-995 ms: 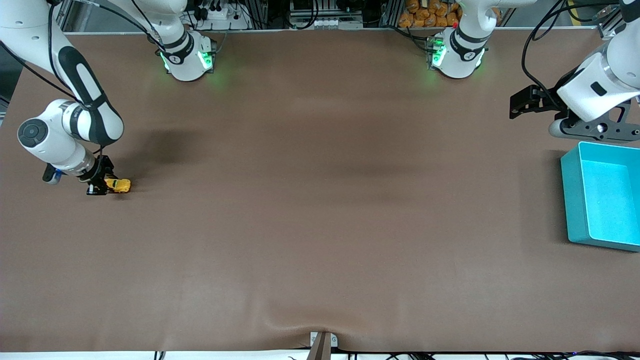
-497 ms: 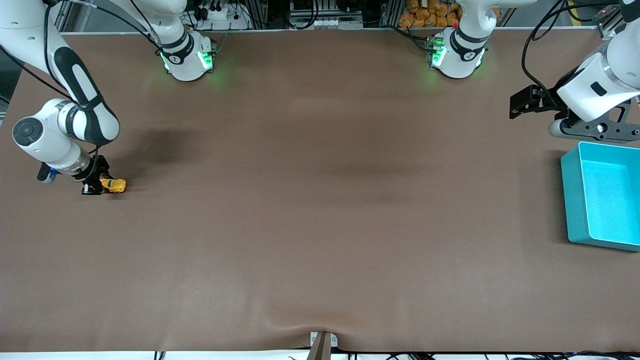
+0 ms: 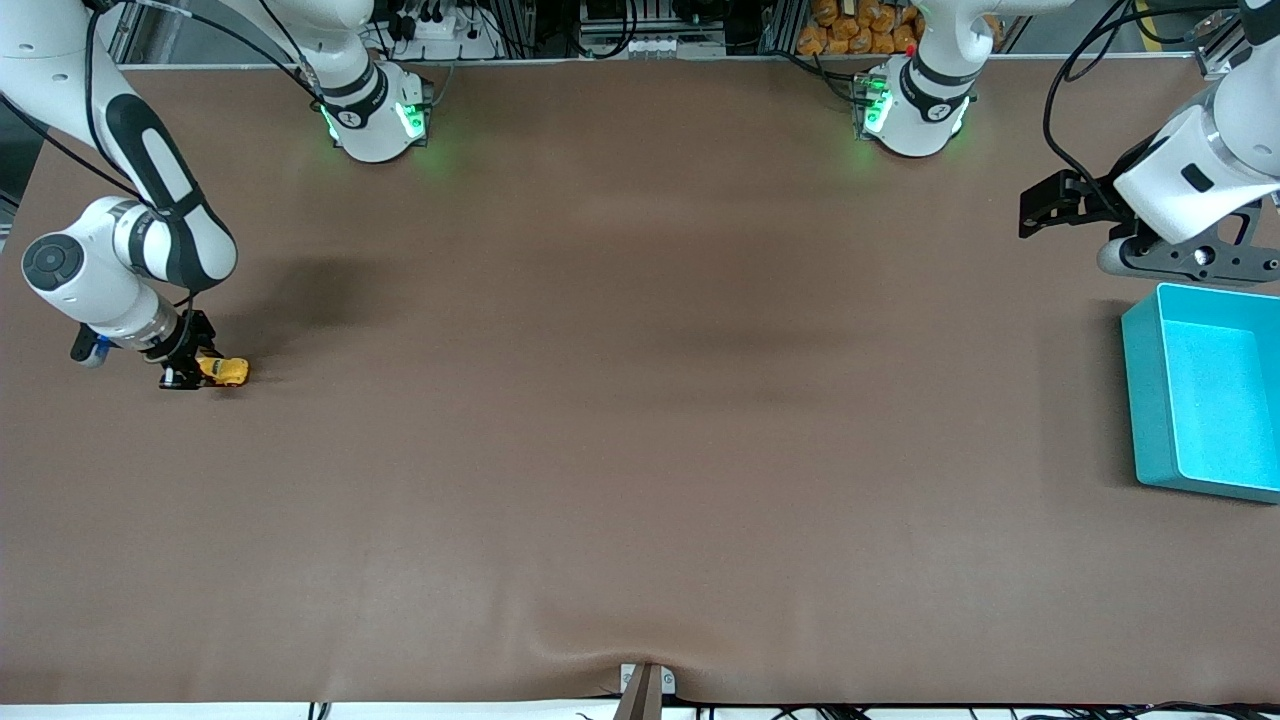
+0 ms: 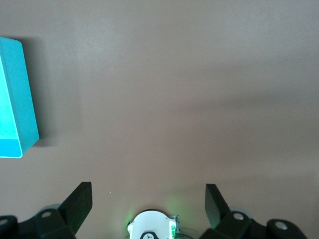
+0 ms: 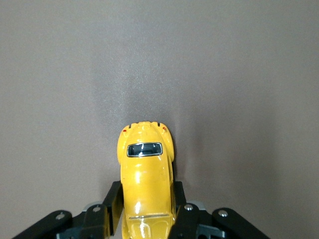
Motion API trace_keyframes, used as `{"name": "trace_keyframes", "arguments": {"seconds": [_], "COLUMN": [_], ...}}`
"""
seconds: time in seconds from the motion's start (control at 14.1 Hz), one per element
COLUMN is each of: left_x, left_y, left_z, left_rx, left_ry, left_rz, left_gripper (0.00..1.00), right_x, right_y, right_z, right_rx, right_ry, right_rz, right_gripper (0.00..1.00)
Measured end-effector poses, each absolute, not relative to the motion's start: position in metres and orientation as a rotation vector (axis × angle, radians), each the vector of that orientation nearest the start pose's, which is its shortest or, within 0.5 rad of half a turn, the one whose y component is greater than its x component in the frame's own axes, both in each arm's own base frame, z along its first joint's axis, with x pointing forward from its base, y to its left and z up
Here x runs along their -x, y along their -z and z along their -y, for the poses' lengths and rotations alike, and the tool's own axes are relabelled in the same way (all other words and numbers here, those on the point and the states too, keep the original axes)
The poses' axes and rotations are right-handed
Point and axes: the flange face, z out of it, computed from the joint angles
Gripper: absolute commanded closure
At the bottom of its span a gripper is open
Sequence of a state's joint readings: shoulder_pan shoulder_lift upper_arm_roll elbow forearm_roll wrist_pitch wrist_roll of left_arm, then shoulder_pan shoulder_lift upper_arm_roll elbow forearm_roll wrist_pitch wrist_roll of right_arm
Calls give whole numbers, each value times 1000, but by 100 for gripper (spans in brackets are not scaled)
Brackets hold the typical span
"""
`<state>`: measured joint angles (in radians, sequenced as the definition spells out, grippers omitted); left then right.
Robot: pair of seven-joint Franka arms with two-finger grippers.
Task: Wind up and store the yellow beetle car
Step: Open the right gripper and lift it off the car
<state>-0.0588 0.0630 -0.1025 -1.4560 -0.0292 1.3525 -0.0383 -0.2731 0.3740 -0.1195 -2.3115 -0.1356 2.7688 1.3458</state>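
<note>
The yellow beetle car rests on the brown table at the right arm's end. My right gripper is shut on it, both fingers pressing the car's sides low at the table surface. The car's rounded body with a dark window sticks out past the fingers. My left gripper hangs open and holds nothing, over the table at the left arm's end, close to the teal bin. The left arm waits.
The teal bin has nothing inside it and stands at the table's edge on the left arm's end. A small metal bracket sits at the table edge nearest the front camera. Both arm bases glow green.
My right gripper has dragged the car a short way along the table toward the right arm's end. The left arm has not moved.
</note>
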Motion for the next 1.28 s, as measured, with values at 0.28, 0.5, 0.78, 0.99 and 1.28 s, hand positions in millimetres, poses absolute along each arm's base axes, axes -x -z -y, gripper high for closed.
{"name": "trace_keyframes", "arguments": {"seconds": [0.28,0.5,0.78,0.99,1.28], "left_x": [-543,-544,-544,-544,-544], "left_y": [-626,-625,-625,-625,-625], "left_z": [90,88,87,87,88], "left_rx": [3143,3143,3143,3143,3143], "left_ry": [-267,-267,-268,-268,-269], "left_rz": [-200,-194,-193,-193,-194], "left_gripper": [0,0,0,0,0], "right_x": [-493,-493,-491,-504,-546], "right_y": [-190,-190,-182,-193,-285], "right_z": [200,200,203,214,222], "right_rx": [2215,2216,2224,2250,2292], "right_ry": [190,189,161,58,-70], "right_rz": [-2289,-2289,-2302,-2355,-2402], "right_gripper": [66,67,0,0,0]}}
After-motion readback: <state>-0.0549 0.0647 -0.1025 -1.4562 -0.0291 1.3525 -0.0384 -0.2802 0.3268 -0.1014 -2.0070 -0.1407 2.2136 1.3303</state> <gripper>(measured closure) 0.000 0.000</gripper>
